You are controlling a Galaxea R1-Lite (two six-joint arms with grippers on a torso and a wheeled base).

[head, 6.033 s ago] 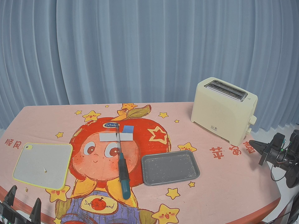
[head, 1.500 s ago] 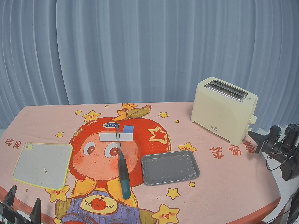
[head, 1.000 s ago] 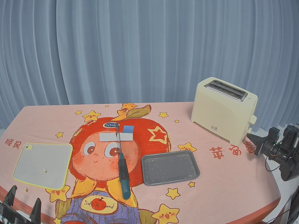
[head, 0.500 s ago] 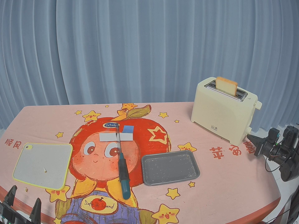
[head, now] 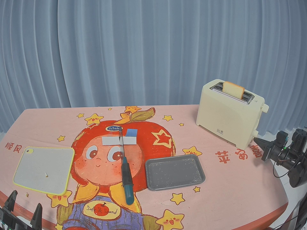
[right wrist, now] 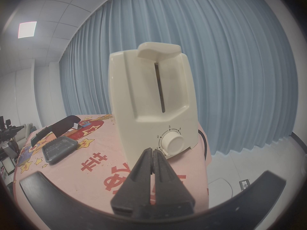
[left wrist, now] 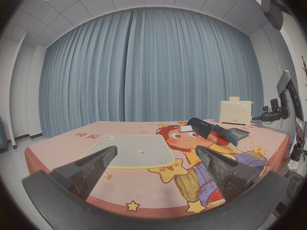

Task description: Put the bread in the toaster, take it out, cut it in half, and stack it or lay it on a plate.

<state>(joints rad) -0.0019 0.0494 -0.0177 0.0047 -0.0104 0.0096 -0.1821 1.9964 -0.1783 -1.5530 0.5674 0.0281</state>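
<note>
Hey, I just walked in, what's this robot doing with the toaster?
A two-armed robot is making toast. The bread stands up out of the toaster slot, with nothing holding it. The right gripper, shut and empty, hovers close to the toaster's lever end. The left gripper is open, low in front of the cutting board. The knife and grey plate lie untouched mid-table; cutting is not yet begun.
</note>
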